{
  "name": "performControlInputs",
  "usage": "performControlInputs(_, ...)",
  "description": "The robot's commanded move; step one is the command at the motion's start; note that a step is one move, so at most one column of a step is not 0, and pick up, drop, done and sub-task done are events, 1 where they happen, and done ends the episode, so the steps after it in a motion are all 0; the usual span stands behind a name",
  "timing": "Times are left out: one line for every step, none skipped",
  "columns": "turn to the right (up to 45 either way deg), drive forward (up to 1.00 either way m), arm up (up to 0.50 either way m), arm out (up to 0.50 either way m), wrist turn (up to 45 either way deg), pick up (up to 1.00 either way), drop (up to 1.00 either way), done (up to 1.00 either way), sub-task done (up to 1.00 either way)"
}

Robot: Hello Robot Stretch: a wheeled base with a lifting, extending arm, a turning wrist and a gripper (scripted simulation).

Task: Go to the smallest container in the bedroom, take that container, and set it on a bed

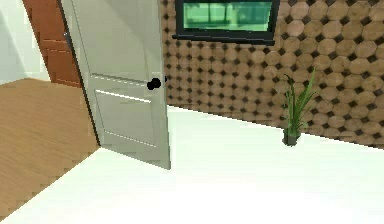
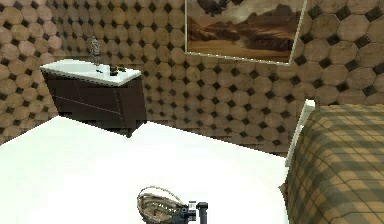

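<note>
**Surfaces.** A white floor (image 2: pixel 90 165) is recorded across the room. It is met by wood flooring (image 1: pixel 35 135) at the forward view's left. The walls (image 2: pixel 165 100) are covered in a brown octagon pattern.

**Task items.** A bed (image 2: pixel 345 165) with a plaid cover is noted at the arm side view's right, closed off by a white end board (image 2: pixel 300 130). A rounded, woven-looking brown container (image 2: pixel 157 203) is seen at that view's bottom edge, just left of the gripper (image 2: pixel 183 212). Whether it is grasped or merely lies on the floor cannot be told.

**Surroundings.** A dark dresser (image 2: pixel 95 98) with a pale top is set against the wall, with small unidentifiable items on it. A framed painting (image 2: pixel 245 28) is hung to the right of the dresser, higher up the wall.

**Obstructions.** Ahead, an open white panelled door (image 1: pixel 125 80) is found. A reddish door (image 1: pixel 50 40) is seen behind it. A dark-framed window (image 1: pixel 227 18) and a potted plant (image 1: pixel 293 112) are noted along the wall.
</note>
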Motion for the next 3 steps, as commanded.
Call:
performControlInputs(0.0,0.00,0.00,0.00,45.0,0.00,0.00,0.00,0.00)
performControlInputs(0.0,0.00,0.00,0.00,15.0,0.00,0.00,0.00,0.00)
performControlInputs(0.0,0.00,-0.30,0.00,0.0,0.00,0.00,0.00,0.00)
